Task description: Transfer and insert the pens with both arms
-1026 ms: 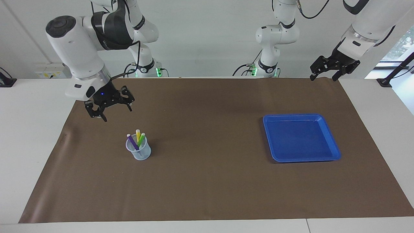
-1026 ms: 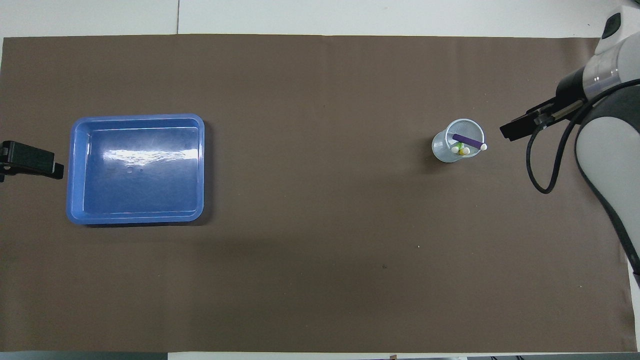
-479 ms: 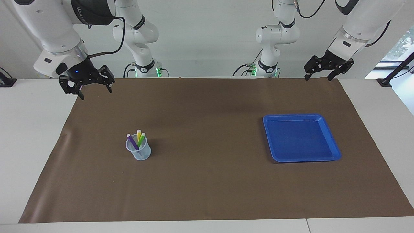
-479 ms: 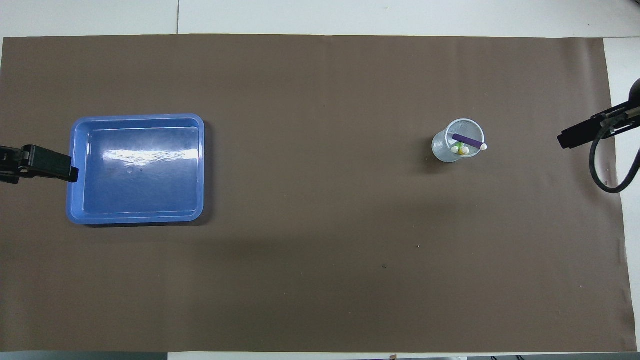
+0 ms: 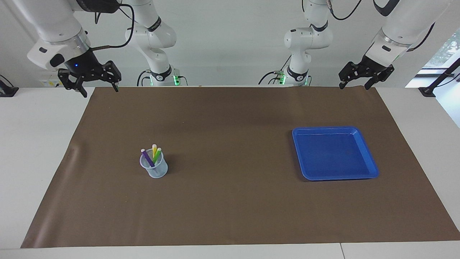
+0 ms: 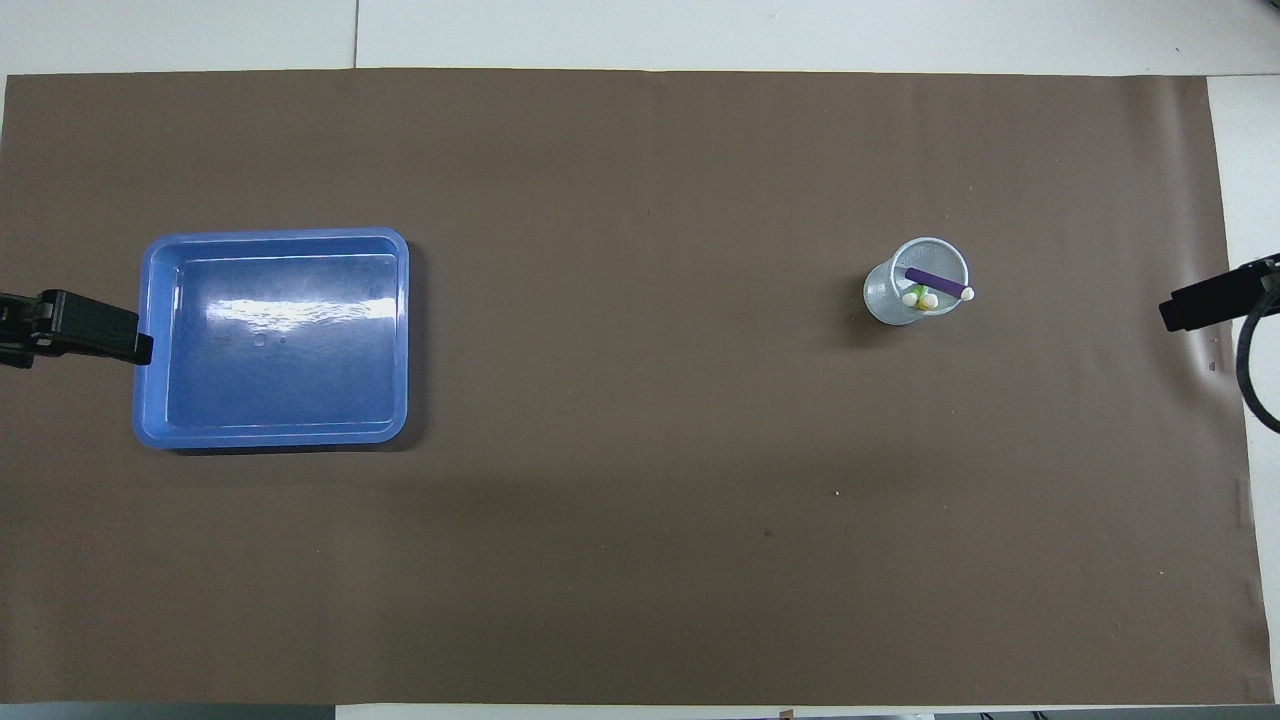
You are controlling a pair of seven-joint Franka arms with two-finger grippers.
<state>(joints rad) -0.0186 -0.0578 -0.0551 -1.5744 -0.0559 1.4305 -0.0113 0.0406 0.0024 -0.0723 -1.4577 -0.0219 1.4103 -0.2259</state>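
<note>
All three pens stand in the cup, lower left of frame. Left gripper and right gripper hang open, empty, at the top corners. Insertion appears complete; no further move seems required.

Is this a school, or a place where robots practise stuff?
It looks like a robot lab. Two white arms, the left gripper and right gripper, hang open over a table with a brown mat, a blue tray and a cup of pens.
</note>
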